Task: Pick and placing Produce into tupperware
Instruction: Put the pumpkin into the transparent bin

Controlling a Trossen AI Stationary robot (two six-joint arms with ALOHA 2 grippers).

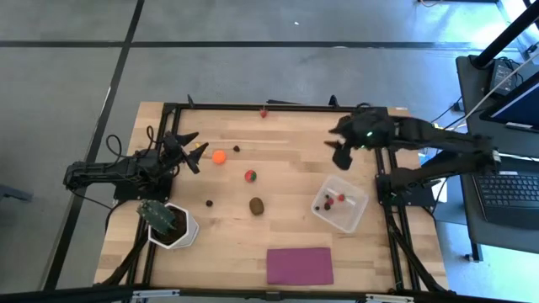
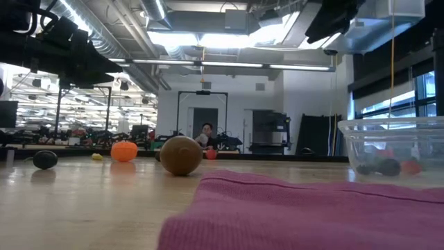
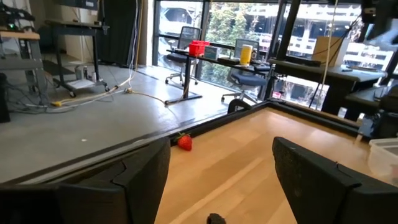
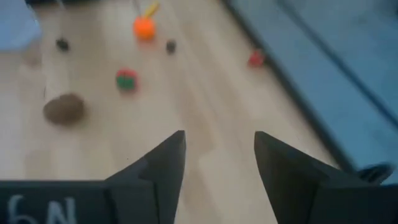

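Right gripper (image 1: pixel 341 154) above the table, jaws spread, empty; left gripper (image 1: pixel 190 150) spread near orange ball (image 1: pixel 219 156); tupperware (image 1: pixel 357 217) holds berries

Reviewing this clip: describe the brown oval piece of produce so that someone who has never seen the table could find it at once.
Start at the clear tupperware on the right side of the wooden table, then look just to its left. The brown oval lies there alone on bare wood, above the magenta cloth. It is dull brown and bigger than the red-and-green piece and the dark berry nearby.
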